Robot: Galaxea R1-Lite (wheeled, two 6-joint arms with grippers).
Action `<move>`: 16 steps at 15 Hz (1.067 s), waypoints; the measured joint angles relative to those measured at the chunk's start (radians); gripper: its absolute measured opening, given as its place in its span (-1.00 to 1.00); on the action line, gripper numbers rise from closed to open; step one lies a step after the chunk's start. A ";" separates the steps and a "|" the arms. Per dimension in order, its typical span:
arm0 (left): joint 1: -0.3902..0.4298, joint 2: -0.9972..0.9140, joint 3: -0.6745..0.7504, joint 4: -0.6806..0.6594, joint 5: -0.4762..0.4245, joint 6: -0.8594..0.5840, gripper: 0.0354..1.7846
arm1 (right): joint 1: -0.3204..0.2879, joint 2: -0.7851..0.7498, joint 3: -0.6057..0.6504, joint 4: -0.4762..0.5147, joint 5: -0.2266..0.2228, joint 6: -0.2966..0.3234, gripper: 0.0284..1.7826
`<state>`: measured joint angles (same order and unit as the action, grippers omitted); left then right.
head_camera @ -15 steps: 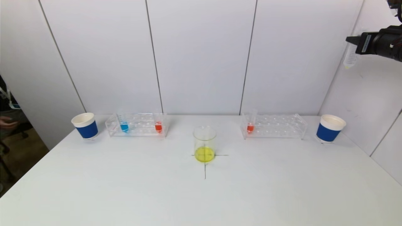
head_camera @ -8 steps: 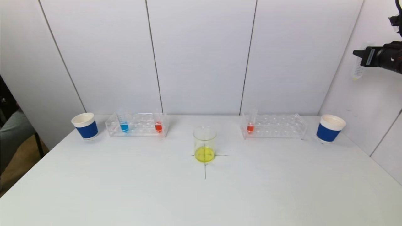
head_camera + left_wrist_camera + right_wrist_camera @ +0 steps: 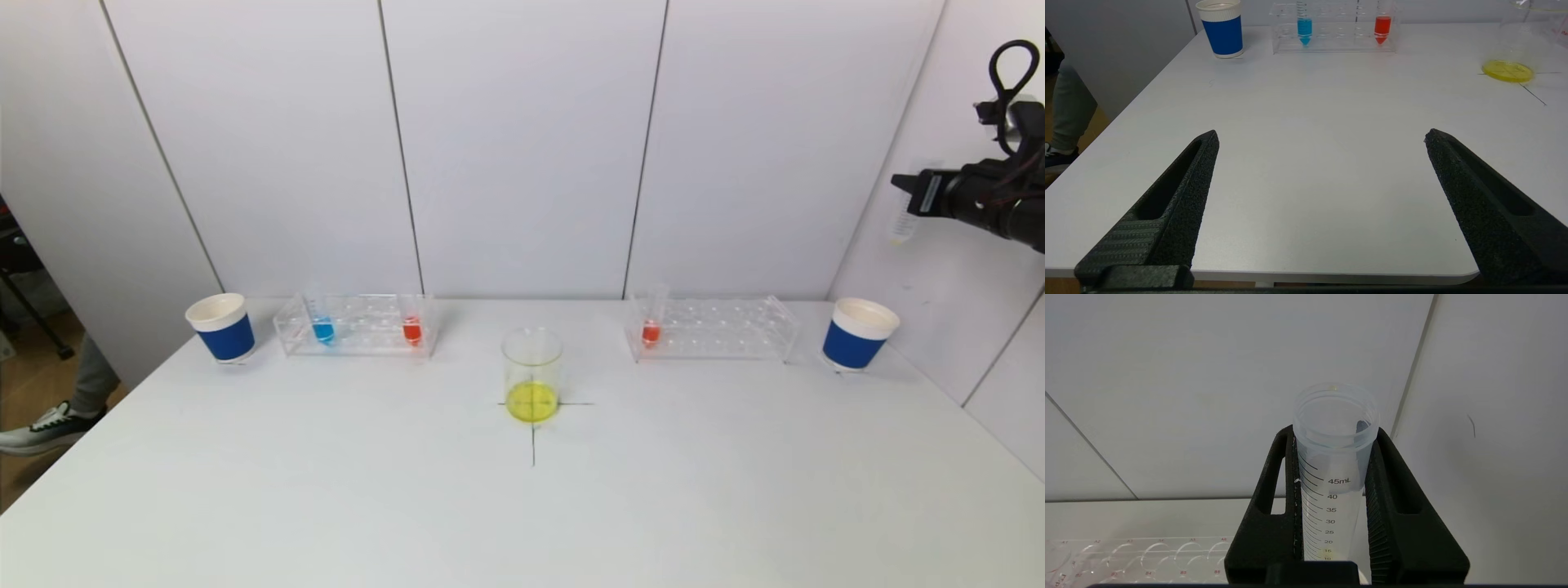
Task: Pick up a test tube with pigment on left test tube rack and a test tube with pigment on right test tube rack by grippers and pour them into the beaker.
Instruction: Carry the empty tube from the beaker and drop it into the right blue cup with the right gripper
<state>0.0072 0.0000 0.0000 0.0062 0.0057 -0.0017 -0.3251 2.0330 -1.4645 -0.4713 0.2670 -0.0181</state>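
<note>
The right gripper (image 3: 902, 181) is raised high at the right edge of the head view, above the blue paper cup with a white rim (image 3: 857, 333). Its 2 black fingers (image 3: 1274, 498) are clenched on a clear plastic graduated test tube (image 3: 1331, 473). The tube stands upright between the fingers, its open mouth above their tips and its marked body running down between them. It looks almost empty, with only a faint yellow trace near its bottom.

Below and ahead of those fingers lies the clear acrylic right test tube rack (image 3: 714, 327), holding 1 tube of red pigment (image 3: 651, 331) at its left end.

The left gripper (image 3: 1321, 136) hangs low over the near left part of the white table (image 3: 1306, 163), its 2 fingers (image 3: 1184, 196) spread wide and grasping nothing. Far ahead of them stands the clear left test tube rack (image 3: 1335, 28) with 1 blue-filled tube (image 3: 1304, 30) and 1 red-filled tube (image 3: 1382, 28), another blue paper cup (image 3: 1221, 28) beside it. Off to the right of these fingers is the clear glass beaker (image 3: 531, 374), on a black cross mark, with yellow liquid in its bottom.
</note>
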 joint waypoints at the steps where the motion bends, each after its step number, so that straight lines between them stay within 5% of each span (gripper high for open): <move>1: 0.000 0.000 0.000 0.000 0.000 0.000 0.98 | 0.000 0.009 0.017 -0.026 0.001 0.015 -0.47; 16: 0.000 0.000 0.000 0.000 0.000 0.000 0.98 | -0.043 0.127 0.194 -0.239 0.001 0.025 -0.47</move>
<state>0.0072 0.0000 0.0000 0.0062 0.0053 -0.0017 -0.3685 2.1600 -1.2700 -0.7104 0.2679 0.0070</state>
